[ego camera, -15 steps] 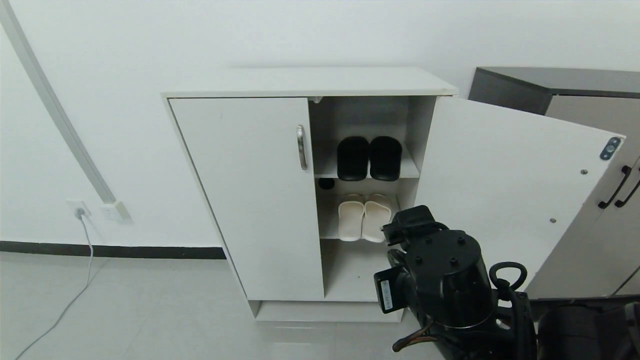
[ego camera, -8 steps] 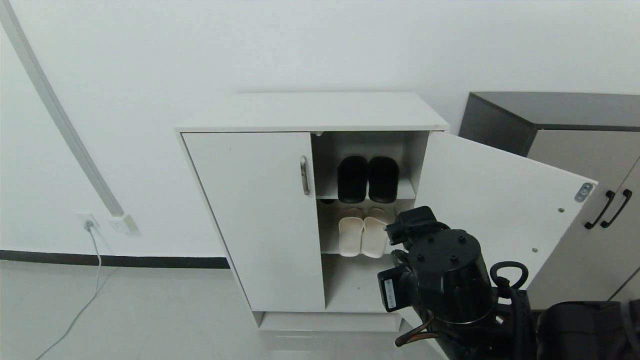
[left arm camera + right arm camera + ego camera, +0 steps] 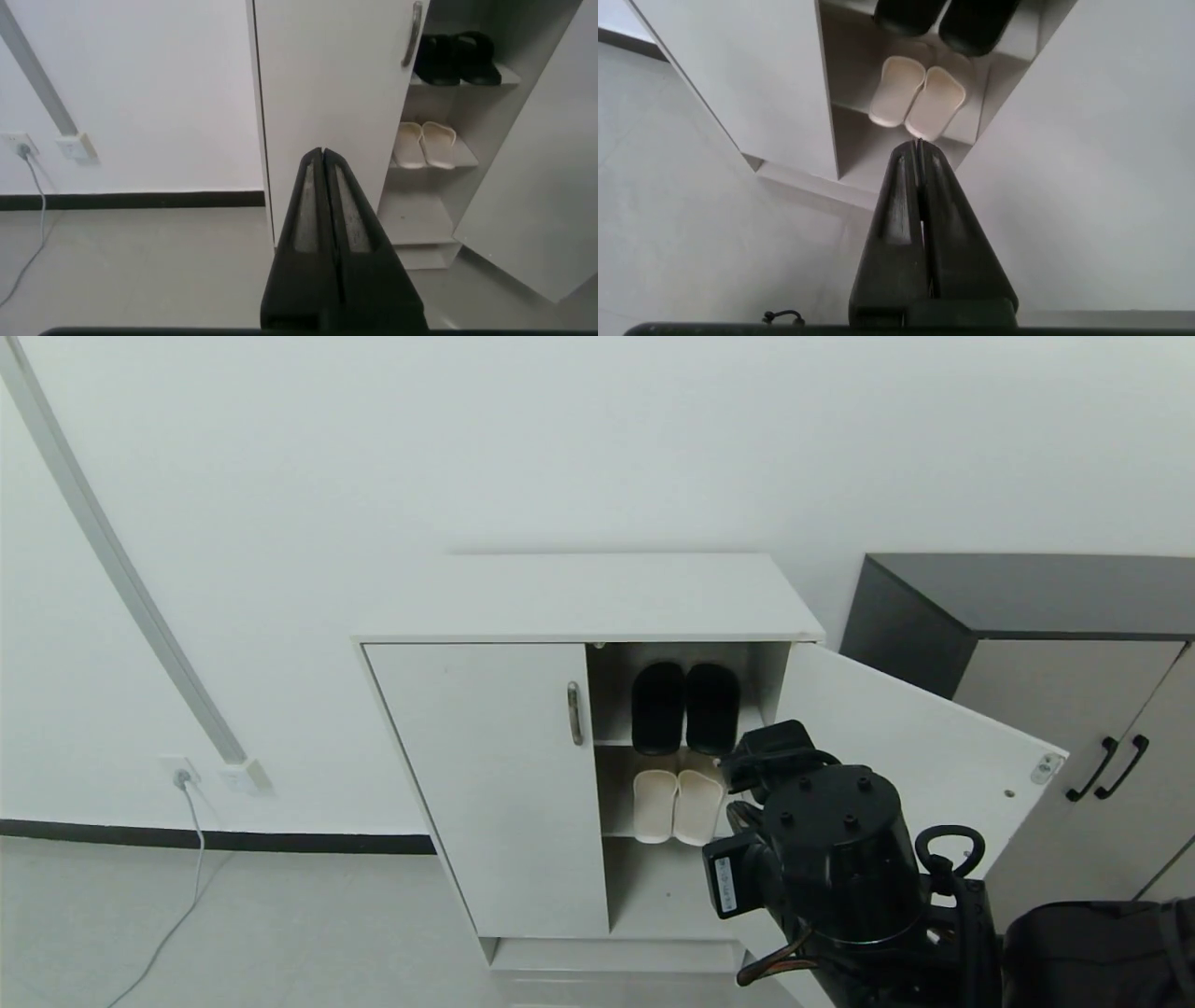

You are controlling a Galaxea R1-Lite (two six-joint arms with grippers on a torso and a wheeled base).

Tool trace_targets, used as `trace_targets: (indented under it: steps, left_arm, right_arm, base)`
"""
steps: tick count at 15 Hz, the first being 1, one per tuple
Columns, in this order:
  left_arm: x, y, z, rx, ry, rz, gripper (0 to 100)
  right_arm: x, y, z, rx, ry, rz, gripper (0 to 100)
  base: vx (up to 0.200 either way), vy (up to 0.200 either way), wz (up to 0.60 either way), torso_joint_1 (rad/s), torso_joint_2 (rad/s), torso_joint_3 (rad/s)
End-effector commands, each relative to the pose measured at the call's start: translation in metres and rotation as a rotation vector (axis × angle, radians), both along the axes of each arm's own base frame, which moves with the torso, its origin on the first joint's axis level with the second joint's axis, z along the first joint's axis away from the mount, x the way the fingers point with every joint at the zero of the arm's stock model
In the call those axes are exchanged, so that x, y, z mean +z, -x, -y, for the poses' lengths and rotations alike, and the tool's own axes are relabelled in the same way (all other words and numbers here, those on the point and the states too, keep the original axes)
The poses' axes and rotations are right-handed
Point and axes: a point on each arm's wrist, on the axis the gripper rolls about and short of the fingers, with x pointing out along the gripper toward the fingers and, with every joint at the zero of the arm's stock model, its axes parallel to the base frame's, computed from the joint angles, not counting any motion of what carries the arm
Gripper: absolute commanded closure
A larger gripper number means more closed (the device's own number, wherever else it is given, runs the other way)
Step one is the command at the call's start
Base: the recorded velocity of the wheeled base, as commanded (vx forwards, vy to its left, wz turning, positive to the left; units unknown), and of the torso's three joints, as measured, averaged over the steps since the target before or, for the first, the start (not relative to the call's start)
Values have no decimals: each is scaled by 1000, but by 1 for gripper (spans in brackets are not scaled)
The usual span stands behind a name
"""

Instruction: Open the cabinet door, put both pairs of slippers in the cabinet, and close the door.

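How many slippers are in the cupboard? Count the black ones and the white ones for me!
Black slippers: 2
White slippers: 2
Total: 4

Against the wall (image 3: 597, 448), a shoe cabinet (image 3: 588, 597). Over its left half, the left door (image 3: 495, 784), shut; at the right, the right door (image 3: 896, 756), open toward the robot's right. Inside the open half, on the upper shelf (image 3: 611, 743), the upper pair of slippers (image 3: 686, 707), side by side; on the middle shelf (image 3: 616, 834) directly below, the lower pair of slippers (image 3: 679, 805), likewise side by side. Right of it, a second cabinet (image 3: 1027, 616). Low on the wall, well to the left, a wall socket (image 3: 182, 772). Before the open half, apart from the shelves, the right gripper (image 3: 920, 149).
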Motion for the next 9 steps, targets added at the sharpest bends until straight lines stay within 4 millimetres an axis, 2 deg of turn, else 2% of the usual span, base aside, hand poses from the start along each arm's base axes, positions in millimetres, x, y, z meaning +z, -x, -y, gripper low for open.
trace_targets:
  steps: [1, 9]
  left_arm:
    - [0, 0, 0, 1, 0, -1, 100]
    - [0, 0, 0, -1, 0, -1, 100]
  right_arm:
    - [0, 1, 1, 0, 1, 1, 100]
    - [0, 1, 2, 4, 6, 1, 100]
  base:
    - [0, 0, 0, 203, -520, -320]
    - [0, 0, 0, 237, -546, -319]
